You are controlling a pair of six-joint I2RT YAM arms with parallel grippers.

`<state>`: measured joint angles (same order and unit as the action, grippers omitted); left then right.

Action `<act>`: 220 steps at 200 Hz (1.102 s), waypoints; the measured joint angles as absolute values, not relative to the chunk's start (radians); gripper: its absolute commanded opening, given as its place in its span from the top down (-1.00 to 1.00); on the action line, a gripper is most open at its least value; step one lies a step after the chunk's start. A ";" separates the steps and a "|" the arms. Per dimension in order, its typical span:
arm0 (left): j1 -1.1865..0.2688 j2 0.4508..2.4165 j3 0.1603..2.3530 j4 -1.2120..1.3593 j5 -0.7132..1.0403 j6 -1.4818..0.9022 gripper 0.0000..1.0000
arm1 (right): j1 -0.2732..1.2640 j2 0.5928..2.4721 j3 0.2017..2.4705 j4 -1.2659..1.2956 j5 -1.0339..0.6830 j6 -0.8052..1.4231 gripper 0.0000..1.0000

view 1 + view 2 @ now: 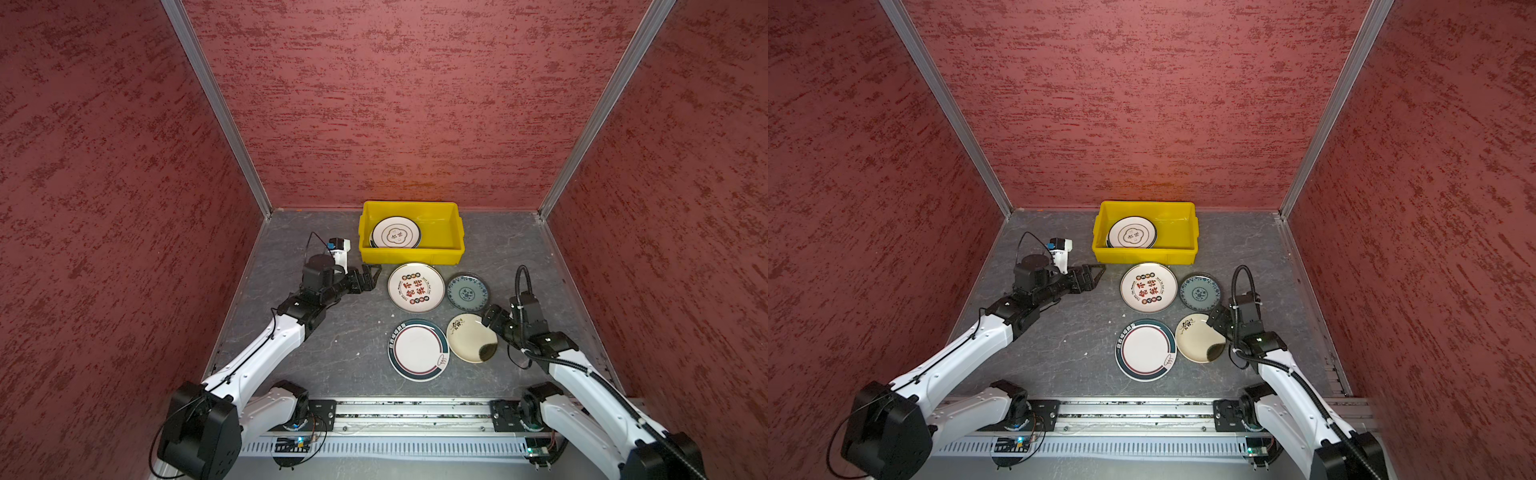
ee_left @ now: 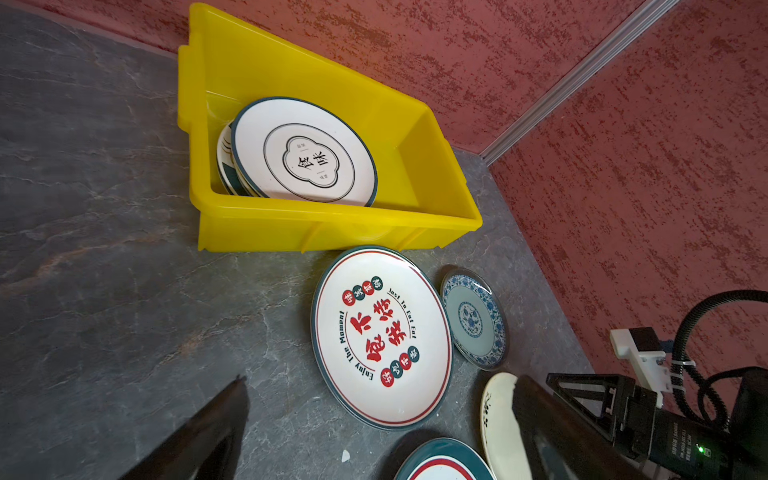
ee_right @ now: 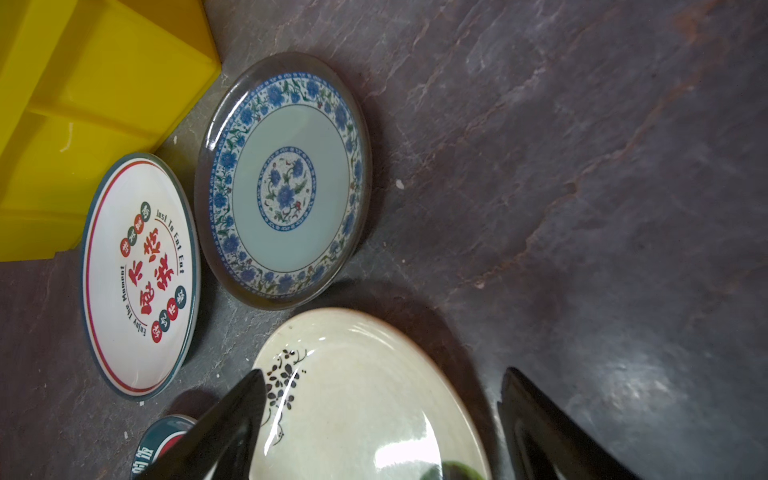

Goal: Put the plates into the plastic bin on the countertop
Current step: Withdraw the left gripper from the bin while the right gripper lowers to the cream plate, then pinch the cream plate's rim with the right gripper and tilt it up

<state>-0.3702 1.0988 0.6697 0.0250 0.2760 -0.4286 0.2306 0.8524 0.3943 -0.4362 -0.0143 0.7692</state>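
Left gripper [image 1: 372,275] fully spread, holding nothing, moving over the countertop [image 1: 332,340] just beside the near left corner of the plastic bin [image 1: 415,254]. Right gripper [image 3: 382,374] also wide, nothing clamped. One of its fingers [image 3: 224,428] is over the inside of the cream plate [image 1: 465,338] and the other is outside the rim, so the rim lies between the jaws. Contact: can't tell.

Counts:
- One bin, against the back wall.
- Four plates loose on the countertop in front of it:
  - red-character plate [image 1: 416,287], just beside the bin's near wall
  - blue floral plate [image 1: 468,291], to its right
  - teal-rimmed plate [image 1: 419,350], nearer the arm bases
  - the cream plate, next to that
- One stack in the bin's left half, topped by a black-character plate [image 1: 396,232].

View differences:
- Left wrist view shows the edges of at least two lower plates [image 2: 226,166] under the top one; exact number unclear. Both top views give little beyond the top plate.
- Right fingers are hard to make out in both top views. Only the right wrist view shows them either side of the rim.
- Dark green patch [image 1: 487,352] on the cream plate is plain in both top views, a sliver in the right wrist view.
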 measured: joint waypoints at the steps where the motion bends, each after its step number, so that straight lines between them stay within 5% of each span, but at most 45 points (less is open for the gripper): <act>1: -0.370 1.099 0.668 0.028 0.277 -0.429 -0.99 | 0.230 0.854 0.394 -0.437 -0.016 0.769 -0.78; 154: -0.369 1.272 0.585 0.237 0.400 -0.441 -0.99 | 0.218 0.901 0.342 -0.440 -0.234 0.720 -0.43; 220: -0.369 1.293 0.585 0.252 0.392 -0.474 -0.99 | 0.215 0.892 0.300 -0.411 -0.267 0.707 -0.08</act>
